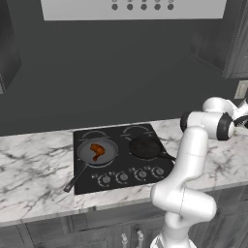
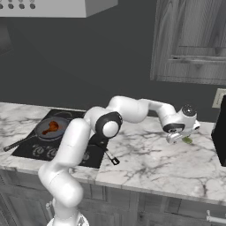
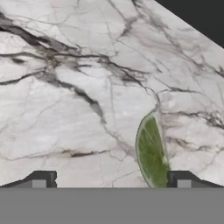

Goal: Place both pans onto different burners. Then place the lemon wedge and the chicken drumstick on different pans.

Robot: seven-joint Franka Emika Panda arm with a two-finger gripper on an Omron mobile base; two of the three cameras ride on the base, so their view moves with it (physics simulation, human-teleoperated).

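Stretching across the room's back wall, a white marble counter (image 1: 34, 169) with dark grey veins carries a glossy black cooktop (image 1: 121, 164) with pale ring burners (image 1: 137, 130) and round knobs (image 1: 123, 177) along its front. Above it hangs a pale hood (image 1: 133, 8) on a dark grey wall (image 1: 111, 72); dark wood cabinets (image 2: 190, 39) sit high to the right, and grey cabinet fronts run below the counter.

On the cooktop's left front burner rests the wider pan (image 1: 98, 151), grey inside, its thin dark handle pointing toward the counter's front edge. The chicken drumstick (image 1: 98, 150) lies inside it. The smaller black pan (image 1: 145, 147) sits on the right front burner, well apart from the first.

The arm reaches far to the right over bare marble. Its claw (image 3: 111, 180) stands wide, holding nothing, its tips low over the stone. The lemon wedge (image 3: 151, 153) lies on the counter between the tips, nearer the right-hand one in the hand view, well apart from the cooktop; whether a tip touches it I cannot tell. In the right base view the wedge peeks out just beside the claw.
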